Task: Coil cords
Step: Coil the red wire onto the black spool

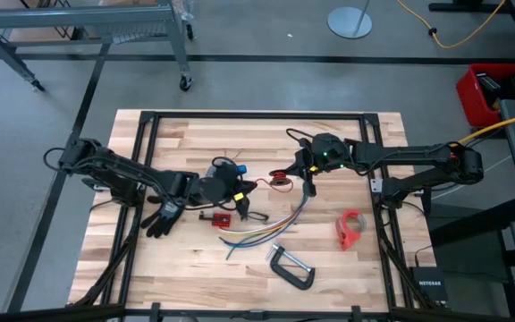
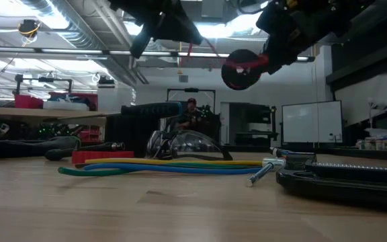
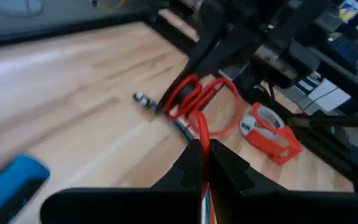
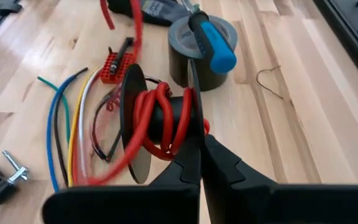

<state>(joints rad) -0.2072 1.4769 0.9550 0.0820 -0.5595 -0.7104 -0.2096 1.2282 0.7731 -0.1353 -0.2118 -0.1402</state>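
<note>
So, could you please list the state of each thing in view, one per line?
Red cord spool: lifted off the table, partly wound.
Right hand: shut on the spool's flange.
Left hand: shut on the red cord.
Coloured wire bundle: loose on the table, uncoiled.
C-clamp: lying flat.

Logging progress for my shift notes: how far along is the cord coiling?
Done: several turns of red cord already sit on the spool. In hand: the right pincer holds the spool above the table, while the left pincer grips the cord's free length. Left: the coloured strands lie loose on the table, and the thin black wire lies uncoiled.
</note>
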